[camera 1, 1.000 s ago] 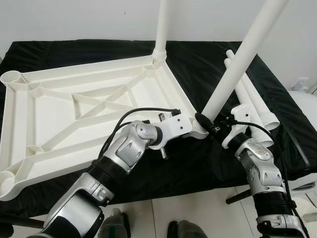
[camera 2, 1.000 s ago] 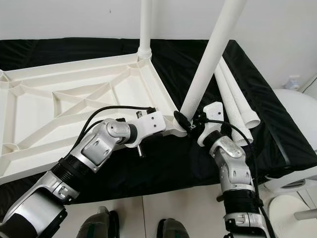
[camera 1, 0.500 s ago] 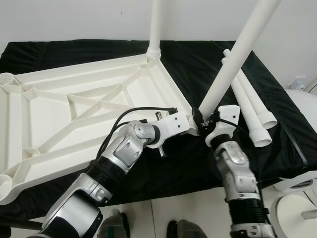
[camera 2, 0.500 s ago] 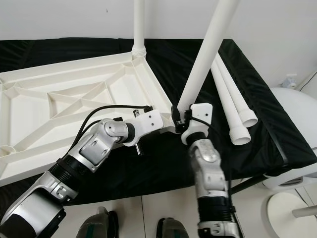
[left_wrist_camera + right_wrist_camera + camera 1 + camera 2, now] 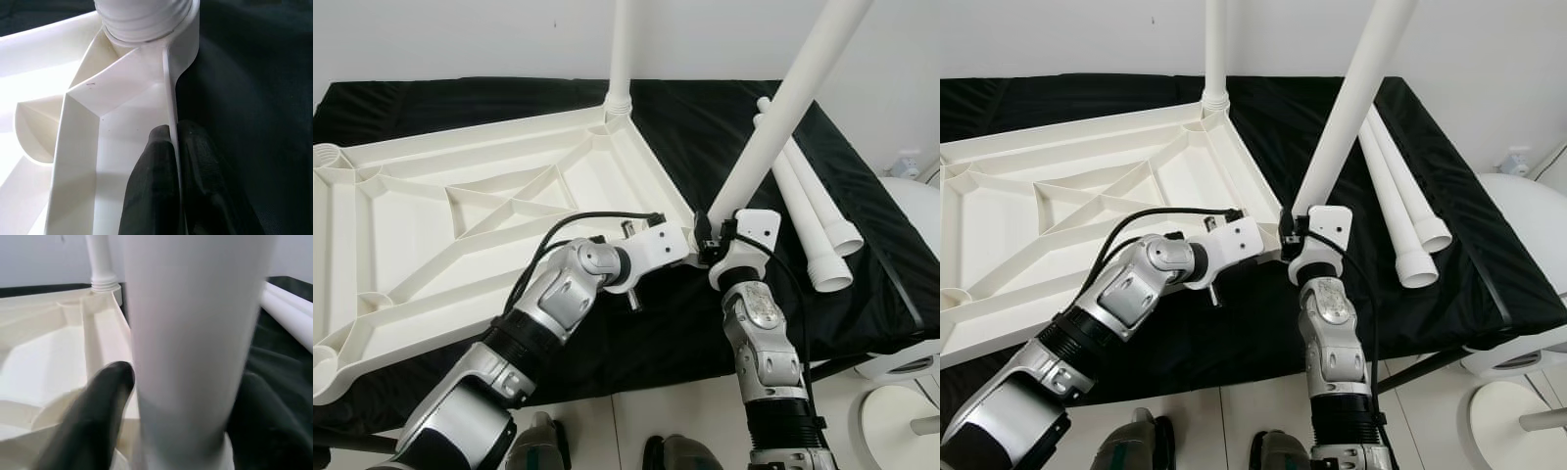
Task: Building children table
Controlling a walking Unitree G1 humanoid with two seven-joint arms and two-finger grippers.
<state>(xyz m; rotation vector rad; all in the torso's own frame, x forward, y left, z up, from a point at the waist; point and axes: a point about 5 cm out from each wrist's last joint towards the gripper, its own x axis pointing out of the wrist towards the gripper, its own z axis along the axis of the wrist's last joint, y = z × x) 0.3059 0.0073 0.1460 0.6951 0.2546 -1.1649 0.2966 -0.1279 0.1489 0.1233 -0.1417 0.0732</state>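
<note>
The tabletop (image 5: 460, 211) lies upside down on the black-draped bench (image 5: 862, 255), one leg (image 5: 623, 49) standing in its far corner socket and a second leg (image 5: 783, 113) leaning in the near corner socket. Our right end effector (image 5: 715, 235) pinches this leaning leg just above its base; our left end effector (image 5: 171, 166) is pressed together on the rim beside that socket. We judge the tilt the main risk: turned at this angle, the thread could cross or the leg pop out. The eye views show the lean and two spare legs (image 5: 818, 211) on the cloth; the left wrist view shows the threaded collar (image 5: 146, 19) at the socket.
</note>
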